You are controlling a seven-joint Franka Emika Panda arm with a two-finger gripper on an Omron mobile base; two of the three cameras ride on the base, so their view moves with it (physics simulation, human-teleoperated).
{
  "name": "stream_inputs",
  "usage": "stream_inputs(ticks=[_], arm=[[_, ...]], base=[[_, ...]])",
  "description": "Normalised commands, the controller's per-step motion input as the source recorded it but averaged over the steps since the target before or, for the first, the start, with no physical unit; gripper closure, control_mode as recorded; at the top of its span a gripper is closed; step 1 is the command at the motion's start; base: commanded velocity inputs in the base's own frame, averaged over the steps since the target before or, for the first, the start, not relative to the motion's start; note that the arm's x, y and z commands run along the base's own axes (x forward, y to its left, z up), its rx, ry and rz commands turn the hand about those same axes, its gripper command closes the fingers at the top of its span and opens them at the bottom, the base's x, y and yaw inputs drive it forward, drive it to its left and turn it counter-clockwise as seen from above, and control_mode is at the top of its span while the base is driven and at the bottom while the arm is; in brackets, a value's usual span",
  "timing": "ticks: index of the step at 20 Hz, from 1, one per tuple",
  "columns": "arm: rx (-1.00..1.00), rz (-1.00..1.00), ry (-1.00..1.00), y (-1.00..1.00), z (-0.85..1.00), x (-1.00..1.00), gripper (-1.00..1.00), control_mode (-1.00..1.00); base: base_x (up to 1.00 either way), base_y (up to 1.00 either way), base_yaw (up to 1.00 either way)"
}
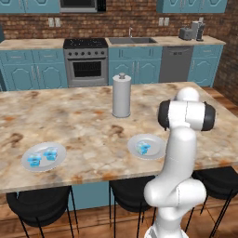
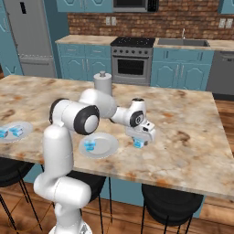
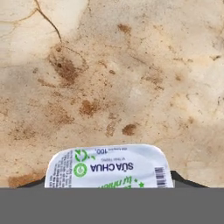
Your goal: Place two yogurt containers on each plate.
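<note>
One pale plate (image 1: 44, 163) near the counter's left front holds two blue yogurt cups (image 1: 34, 160) (image 1: 50, 153); the same plate (image 2: 23, 130) lies at the far left of the right base view. A second plate (image 1: 155, 142) (image 2: 107, 146) carries a single cup (image 1: 143, 148) (image 2: 89, 146). My gripper (image 2: 138, 140) hangs low over the counter just right of that second plate, shut on the fourth yogurt cup (image 2: 138, 144). In the hand view the cup's white printed lid (image 3: 109, 168) sits between my dark fingertips (image 3: 186, 180).
A tall white paper-towel cylinder (image 1: 121, 95) (image 2: 103, 82) stands upright behind the second plate. Black stools (image 1: 39, 204) are tucked under the counter's front edge. Bare marble counter (image 2: 183, 132) stretches to the right of my gripper.
</note>
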Motion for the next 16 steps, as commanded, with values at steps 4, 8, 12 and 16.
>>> stream_inputs(ticks=[4, 8, 12, 16], arm=[[0.26, 0.00, -0.01, 0.00, 0.32, -0.59, 1.00, -1.00], [0.27, 0.00, -0.01, 0.33, 0.66, -0.86, 1.00, -1.00], [0.05, 0.00, -0.04, 0.72, 0.70, -0.87, 1.00, -1.00], [0.00, 0.00, -0.13, 0.83, 0.35, -0.84, 1.00, -1.00]], base=[[0.00, 0.00, 0.00], [0.00, 0.00, 0.00], [0.00, 0.00, 0.00], [0.00, 0.00, 0.00]])
